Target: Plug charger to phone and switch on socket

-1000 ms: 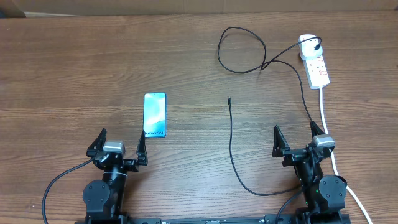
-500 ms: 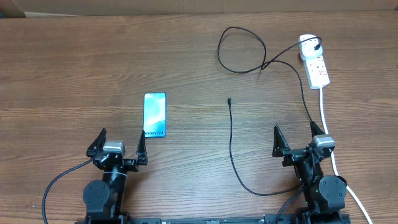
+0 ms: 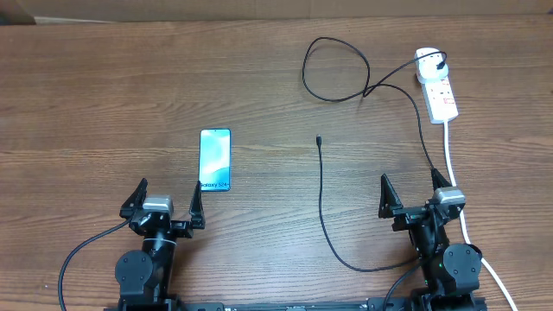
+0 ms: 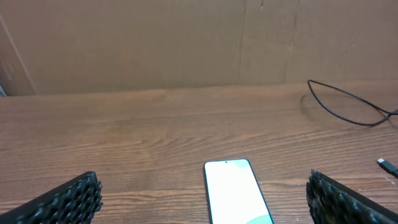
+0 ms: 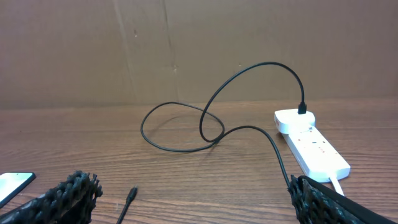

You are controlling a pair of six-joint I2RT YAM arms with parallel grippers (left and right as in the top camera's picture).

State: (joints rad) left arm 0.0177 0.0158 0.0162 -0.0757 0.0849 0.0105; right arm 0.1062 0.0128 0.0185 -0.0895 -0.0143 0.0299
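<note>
The phone (image 3: 215,160) lies flat on the wooden table with its light blue screen up, just ahead of my left gripper (image 3: 168,188), which stands open and empty. In the left wrist view the phone (image 4: 233,190) sits between the wide-apart fingers (image 4: 62,199). The charger cable (image 3: 321,190) runs from its free tip (image 3: 319,138) at mid-table, loops near the front, and ends at a black plug (image 3: 441,62) in the white socket (image 3: 439,86) at the far right. My right gripper (image 3: 410,181) is open and holds nothing, with the tip (image 5: 129,196) ahead to its left and the socket (image 5: 311,146) ahead to its right.
The socket's thick white cord (image 3: 451,155) runs down the right side, past the right arm's base. A cable loop (image 3: 335,69) lies at the back middle. A brown cardboard wall (image 4: 186,43) closes off the far edge of the table.
</note>
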